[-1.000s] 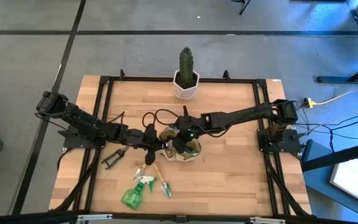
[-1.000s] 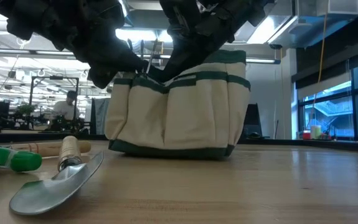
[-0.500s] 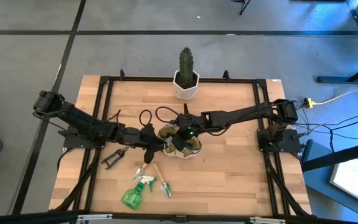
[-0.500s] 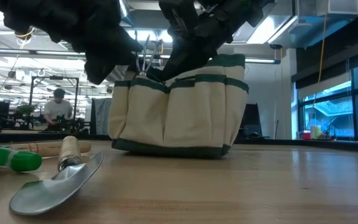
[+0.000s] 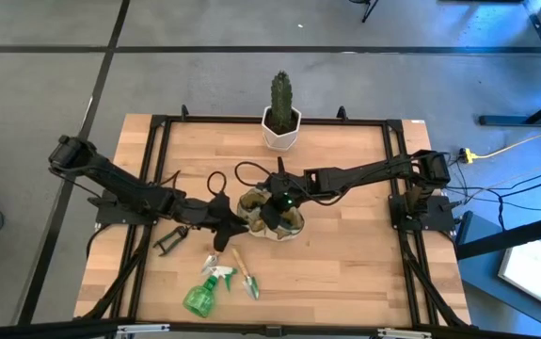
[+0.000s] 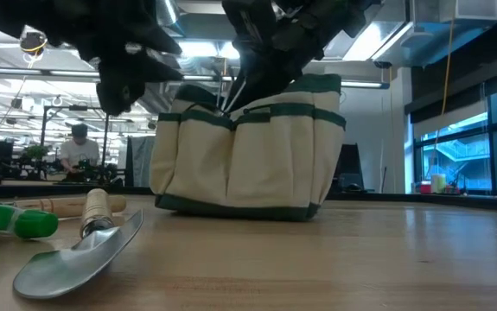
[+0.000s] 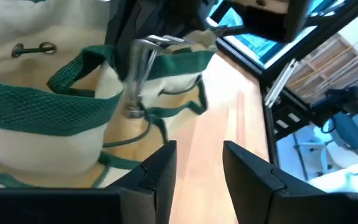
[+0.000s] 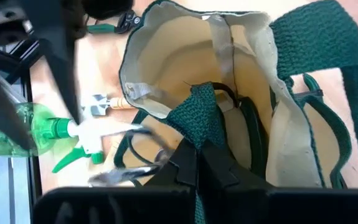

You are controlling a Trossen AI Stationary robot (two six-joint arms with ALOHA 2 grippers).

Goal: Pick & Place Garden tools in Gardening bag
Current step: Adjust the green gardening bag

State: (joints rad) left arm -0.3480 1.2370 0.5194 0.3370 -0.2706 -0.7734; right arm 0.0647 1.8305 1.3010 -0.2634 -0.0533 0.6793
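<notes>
The bench (image 5: pixel 345 254) fills the middle of the high view. At its centre sits the gardening bag (image 5: pixel 272 217), mouth upward. A fork (image 7: pixel 136 74) stands upright in it, tines up. The right gripper (image 8: pixel 197 165) has its fingers clenched on a green bag handle (image 8: pixel 203 112). The left gripper (image 7: pixel 197 165), just left of the bag, has its fingers released. Lower left lie the spray bottle (image 5: pixel 199 294), pointing up-frame, and trowel (image 6: pixel 79 255).

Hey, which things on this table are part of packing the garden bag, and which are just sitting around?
Job: bag, fork, shears, spray bottle, trowels.
Lying about: cactus in its pot.
</notes>
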